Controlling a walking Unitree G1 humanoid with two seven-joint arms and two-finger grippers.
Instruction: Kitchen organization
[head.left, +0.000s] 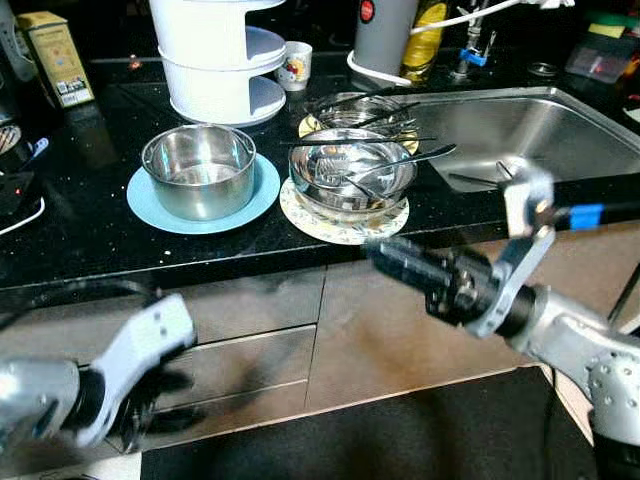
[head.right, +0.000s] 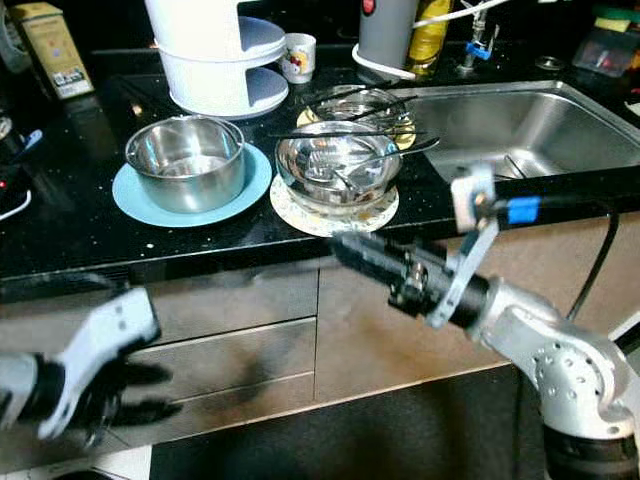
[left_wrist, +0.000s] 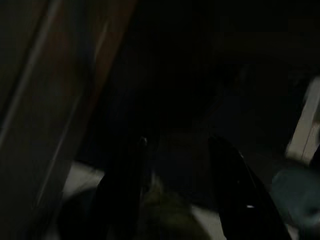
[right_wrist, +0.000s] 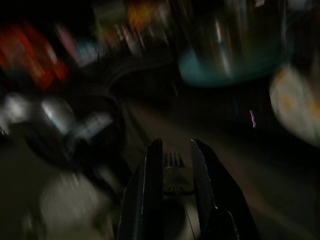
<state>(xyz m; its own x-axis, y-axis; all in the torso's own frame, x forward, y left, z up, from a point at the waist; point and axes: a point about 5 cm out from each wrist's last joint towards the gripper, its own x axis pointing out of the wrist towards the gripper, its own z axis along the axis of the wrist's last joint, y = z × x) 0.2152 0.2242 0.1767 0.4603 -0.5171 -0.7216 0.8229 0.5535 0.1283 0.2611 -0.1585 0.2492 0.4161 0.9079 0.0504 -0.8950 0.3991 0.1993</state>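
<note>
The sink (head.left: 540, 130) is sitting in the black counter (head.left: 80, 220) with a utensil in it. Left of the sink, a steel pot (head.left: 200, 170) is resting empty on a blue mat (head.left: 262, 195). Between pot and sink, a steel bowl (head.left: 350, 180) on a patterned mat is holding spoons and forks (head.left: 400, 162). The right gripper (head.left: 385, 255) is reaching level below the counter edge, its fingers nearly together around a fork (right_wrist: 173, 172). The left gripper (head.left: 150, 400) is hanging low by the drawers (head.left: 250, 360), fingers apart, grasping nothing.

Both eye views look down from just in front of the counter (head.left: 90, 230), sharing it and the sink (head.right: 520, 125). The dark, blurred wrist views look along their fingers (right_wrist: 150, 200).
</note>
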